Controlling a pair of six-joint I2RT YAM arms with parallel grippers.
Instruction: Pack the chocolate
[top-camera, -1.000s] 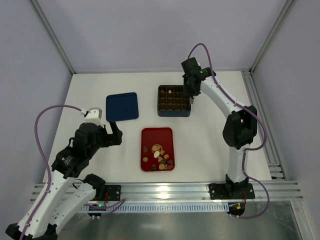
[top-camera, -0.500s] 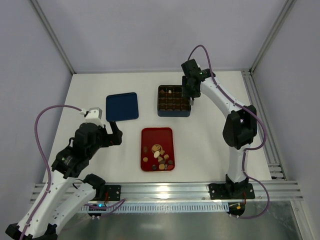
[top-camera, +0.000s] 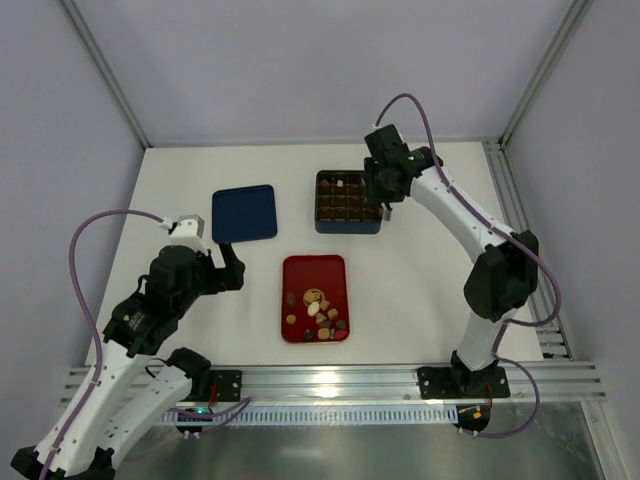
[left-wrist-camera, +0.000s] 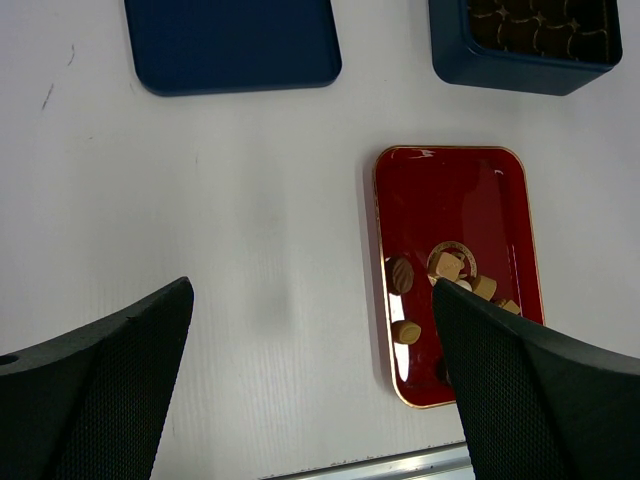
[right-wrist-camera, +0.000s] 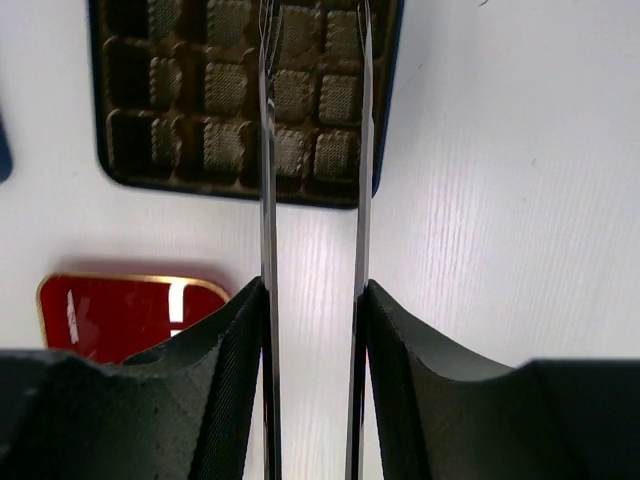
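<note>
A white tabletop (top-camera: 420, 270) sits inside pale grey walls, with an aluminium rail along its near edge. On it, near the middle, lies a flat red rectangular tray with a gold rim (top-camera: 314, 270). It holds small bite-sized chocolate pieces in tan, cream and dark brown (top-camera: 318, 310), clustered in the tray's near half, some of them touching. In the left wrist view the same pieces (left-wrist-camera: 445, 270) crowd the tray's (left-wrist-camera: 450, 190) lower part.

Beyond the tray stands a dark blue square box with brown grid compartments (top-camera: 348, 226). One pale piece (top-camera: 343, 184) appears to lie in a cell of its far row. The cells seen in the right wrist view of the box (right-wrist-camera: 230, 100) show only their textured floors. To the box's left, well apart, lies a flat dark blue square lid (top-camera: 244, 213).

The left arm (top-camera: 150, 310) hangs over the bare tabletop left of the tray. The left jaws are spread wide with nothing between them. The right arm (top-camera: 450, 205) reaches to the box's right edge. The right jaws, two thin parallel blades, stand over the box's right-hand columns with a narrow gap between them, gripping nothing.
</note>
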